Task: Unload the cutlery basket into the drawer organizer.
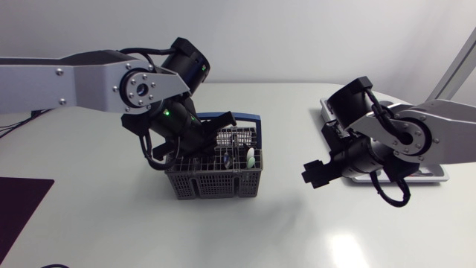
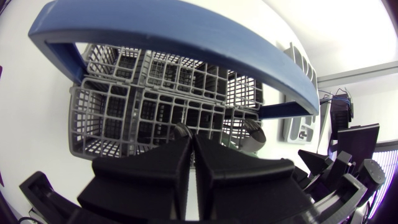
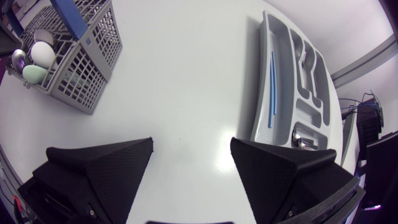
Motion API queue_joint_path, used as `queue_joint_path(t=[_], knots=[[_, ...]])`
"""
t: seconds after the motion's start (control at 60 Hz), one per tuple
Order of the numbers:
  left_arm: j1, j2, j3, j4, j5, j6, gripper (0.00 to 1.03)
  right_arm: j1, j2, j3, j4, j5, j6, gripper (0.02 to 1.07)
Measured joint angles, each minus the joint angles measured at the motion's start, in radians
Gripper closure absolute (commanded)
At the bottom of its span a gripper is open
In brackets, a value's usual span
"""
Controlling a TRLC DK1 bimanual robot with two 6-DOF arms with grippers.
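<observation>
The left gripper (image 2: 191, 138) is clenched just over the grid of the cutlery basket (image 1: 216, 177), centre-left in the head view; whether it pinches a handle I cannot tell. Rising, a held utensil could snag the grid and drag the basket. The right gripper (image 1: 316, 173) hangs released beside the drawer organizer (image 3: 261, 81).

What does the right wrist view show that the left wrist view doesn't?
Only right wrist: the right gripper from close, open over the table, and a blue utensil lying in the drawer organizer. Only left wrist: the left gripper, fingers together, above the compartments of the cutlery basket. Both: basket and organizer.
</observation>
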Motion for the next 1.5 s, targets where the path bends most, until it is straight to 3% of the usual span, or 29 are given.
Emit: queue_joint_path(t=[1.05,1.5], knots=[[0.006,-0.246,-0.175,0.215,0.023,0.0,0.99,0.039,0.014,0.0,0.014,0.006,0.015,0.17],[0.007,-0.329,-0.176,0.223,0.073,0.0,0.99,0.067,-0.071,-0.001,0.035,-0.033,0.014,0.17]])
